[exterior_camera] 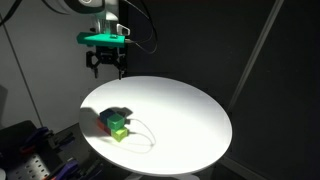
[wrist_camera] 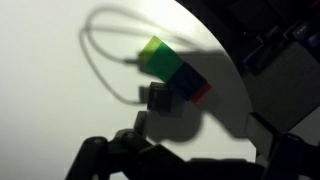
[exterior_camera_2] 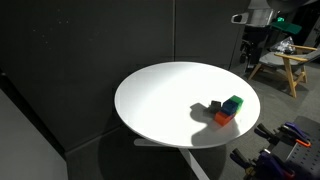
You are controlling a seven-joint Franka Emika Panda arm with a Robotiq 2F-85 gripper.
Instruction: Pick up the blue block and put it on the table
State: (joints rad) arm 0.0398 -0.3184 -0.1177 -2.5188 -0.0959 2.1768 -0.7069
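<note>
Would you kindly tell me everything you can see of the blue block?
The blue block is a small dark-blue cube with plain, smooth faces, lying in shadow in the wrist view. It sits on top of a red cube, beside a bright green cube, the three forming a tight cluster near the rim of the white table. It rests not on the tabletop but on another cube. The open gripper hangs apart from it, touching nothing.
</note>
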